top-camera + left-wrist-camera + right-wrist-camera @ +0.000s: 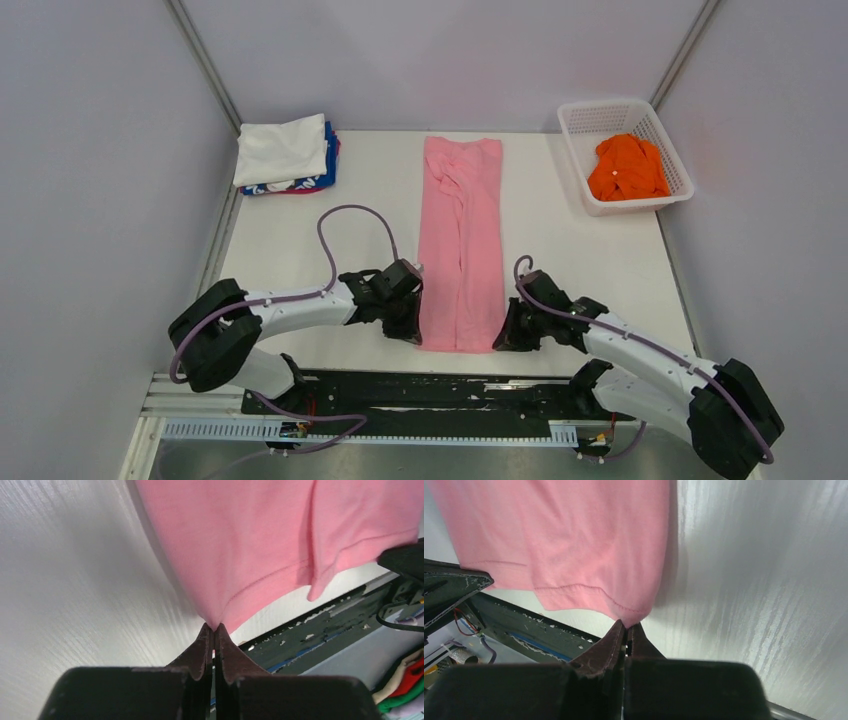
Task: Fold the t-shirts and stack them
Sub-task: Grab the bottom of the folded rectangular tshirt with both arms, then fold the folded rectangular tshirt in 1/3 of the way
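Note:
A light pink t-shirt (pixel 460 240) lies folded into a long narrow strip down the middle of the table, its hem toward me. My left gripper (pixel 416 331) is shut on the hem's near left corner (pixel 215 622). My right gripper (pixel 503 336) is shut on the near right corner (pixel 628 620). In both wrist views the pink cloth (pixel 564 535) is pinched at the fingertips and spreads away over the white table. A folded white t-shirt (pixel 281 149) tops a blue and red one (pixel 329 165) at the back left. An orange t-shirt (pixel 627 167) lies crumpled in the basket.
The white mesh basket (pixel 579 166) stands at the back right corner. The black base rail (pixel 420 392) runs along the table's near edge just behind both grippers. Grey walls close in on the left, right and back.

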`<state>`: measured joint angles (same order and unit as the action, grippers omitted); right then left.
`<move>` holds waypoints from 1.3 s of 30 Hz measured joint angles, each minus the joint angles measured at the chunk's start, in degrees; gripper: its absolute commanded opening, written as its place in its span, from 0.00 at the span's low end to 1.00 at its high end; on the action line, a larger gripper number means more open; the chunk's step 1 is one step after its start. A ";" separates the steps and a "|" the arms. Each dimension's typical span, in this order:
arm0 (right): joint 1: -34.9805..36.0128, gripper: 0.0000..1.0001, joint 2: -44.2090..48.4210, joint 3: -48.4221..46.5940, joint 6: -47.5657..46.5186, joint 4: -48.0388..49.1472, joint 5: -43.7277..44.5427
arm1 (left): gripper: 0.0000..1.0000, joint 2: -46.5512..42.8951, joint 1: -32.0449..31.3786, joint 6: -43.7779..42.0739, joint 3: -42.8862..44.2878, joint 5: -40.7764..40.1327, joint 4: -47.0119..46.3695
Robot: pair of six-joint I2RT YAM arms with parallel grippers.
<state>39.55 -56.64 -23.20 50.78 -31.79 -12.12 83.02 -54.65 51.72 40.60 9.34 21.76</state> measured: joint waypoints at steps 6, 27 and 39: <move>0.00 0.00 4.00 -0.96 -1.46 0.76 0.98 | 0.00 -2.93 0.79 -2.16 0.24 1.05 -1.95; -17.14 0.00 -15.45 -20.81 -7.56 9.49 5.53 | 0.00 13.73 22.56 -8.41 23.47 5.60 -5.77; -25.22 0.00 -32.26 -34.82 -12.57 13.60 1.25 | 0.00 27.41 28.59 -10.82 39.80 9.81 -5.05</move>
<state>14.33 -88.90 -58.02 38.22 -18.20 -10.87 110.43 -26.06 40.91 80.40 19.16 16.71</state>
